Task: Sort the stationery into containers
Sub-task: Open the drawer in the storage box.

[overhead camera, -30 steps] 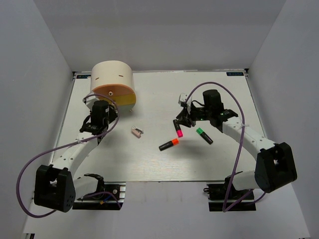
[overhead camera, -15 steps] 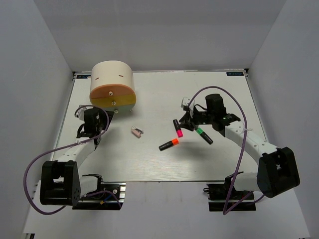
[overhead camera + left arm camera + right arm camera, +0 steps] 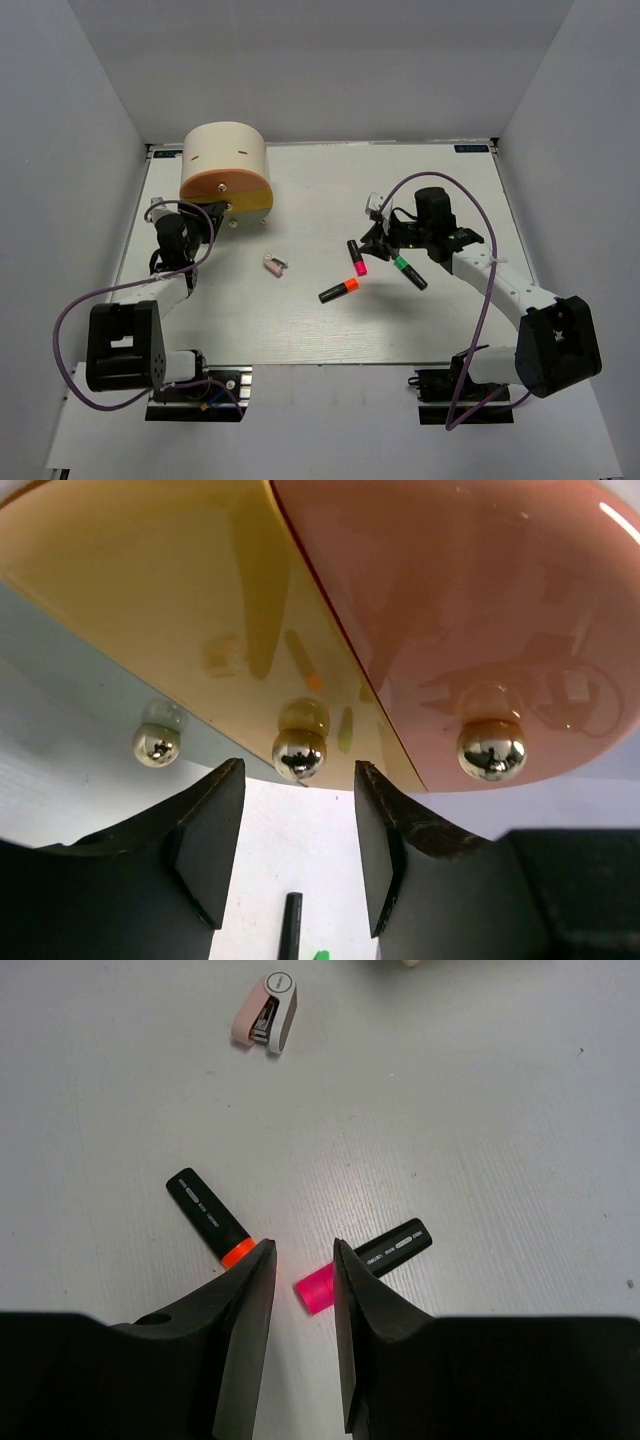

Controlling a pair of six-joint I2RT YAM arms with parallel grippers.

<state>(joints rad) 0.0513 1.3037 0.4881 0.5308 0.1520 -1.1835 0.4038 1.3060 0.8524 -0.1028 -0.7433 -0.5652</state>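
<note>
Cream drum-shaped organiser [image 3: 225, 160], front banded orange, yellow and grey-green, stands by the far left corner of the table [image 3: 470, 330]. Three shiny ball knobs run down its front, one on each band. The middle knob [image 3: 299, 752] sits just beyond the left gripper [image 3: 298, 810], whose jaws are spread either side of it and empty. Pink-and-white clip [image 3: 274, 265] lies left of the table's centre. Pink-capped marker [image 3: 355, 257], orange-capped marker [image 3: 339, 290] and green-capped marker [image 3: 409, 272] lie flat right of centre, near one another. Right gripper [image 3: 303, 1260] hangs over the pink cap, jaws slightly parted, apparently pinching nothing; contact with the marker unclear.
</note>
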